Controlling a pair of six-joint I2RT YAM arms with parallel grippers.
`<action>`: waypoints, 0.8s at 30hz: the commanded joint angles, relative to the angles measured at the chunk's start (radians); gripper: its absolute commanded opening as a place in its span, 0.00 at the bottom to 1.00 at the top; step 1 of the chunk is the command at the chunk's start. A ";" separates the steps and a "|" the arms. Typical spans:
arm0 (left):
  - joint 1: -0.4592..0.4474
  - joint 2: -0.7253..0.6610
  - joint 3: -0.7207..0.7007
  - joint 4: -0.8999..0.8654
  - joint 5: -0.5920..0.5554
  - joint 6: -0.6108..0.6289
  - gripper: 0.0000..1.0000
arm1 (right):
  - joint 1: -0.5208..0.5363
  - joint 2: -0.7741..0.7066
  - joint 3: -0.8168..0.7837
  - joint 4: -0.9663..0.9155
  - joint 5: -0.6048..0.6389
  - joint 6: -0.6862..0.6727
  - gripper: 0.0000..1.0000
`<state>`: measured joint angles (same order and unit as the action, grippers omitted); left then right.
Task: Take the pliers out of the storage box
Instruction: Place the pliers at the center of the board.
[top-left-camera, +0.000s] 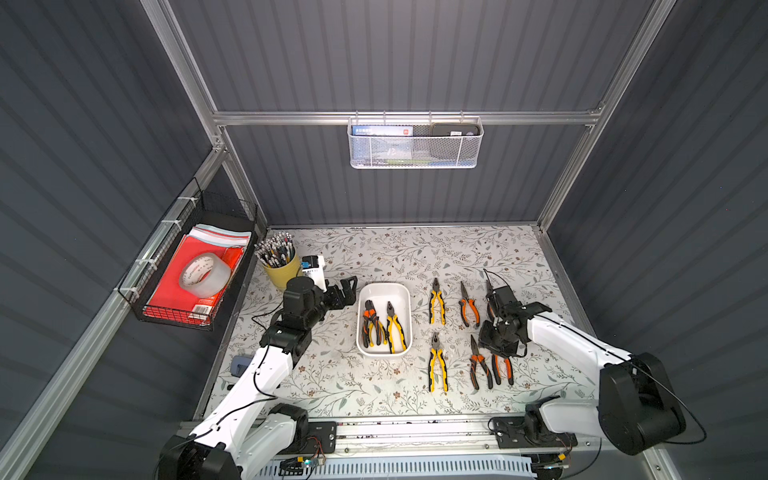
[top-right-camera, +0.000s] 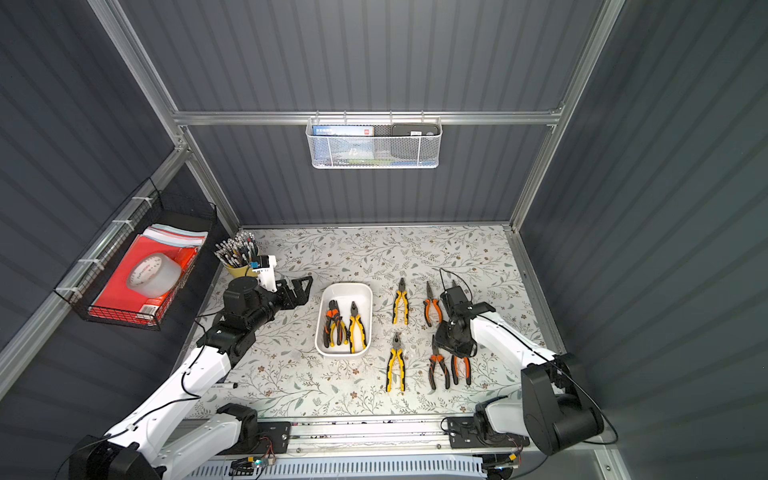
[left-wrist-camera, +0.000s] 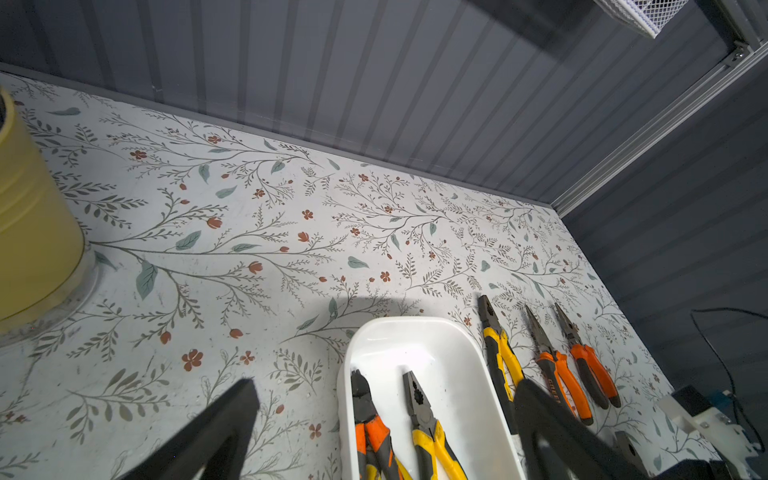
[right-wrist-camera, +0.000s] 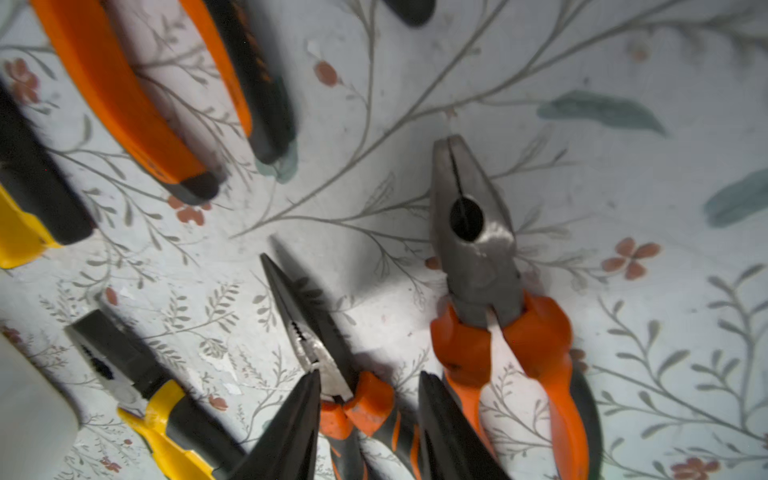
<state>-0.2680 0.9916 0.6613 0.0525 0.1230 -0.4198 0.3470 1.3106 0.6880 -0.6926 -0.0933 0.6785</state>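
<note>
The storage box is a shallow white tray in mid-table. In it lie three pliers, one orange-handled and two yellow-handled. Several more pliers lie in two rows on the table to its right. My left gripper hovers by the box's far left corner, open wide and empty; its fingers frame the box. My right gripper is low over the near row, jaws part-way apart. The joint of the long-nosed orange pliers shows in the gap, and the blunt orange pliers lie beside it.
A yellow cup of pens stands at the back left. A black wire basket with tape hangs on the left wall. A white mesh basket hangs on the back wall.
</note>
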 joint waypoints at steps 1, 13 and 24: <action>-0.004 0.006 0.003 0.000 0.001 0.014 0.99 | 0.003 -0.025 -0.020 0.032 -0.009 0.030 0.43; -0.004 0.010 0.005 -0.001 0.000 0.015 0.99 | 0.001 -0.033 -0.024 -0.036 0.093 0.035 0.42; -0.003 0.006 0.005 -0.005 -0.001 0.016 0.99 | 0.003 -0.077 0.011 -0.070 0.058 0.006 0.44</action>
<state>-0.2680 0.9955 0.6613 0.0521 0.1230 -0.4198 0.3485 1.2518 0.6647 -0.7177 -0.0265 0.6983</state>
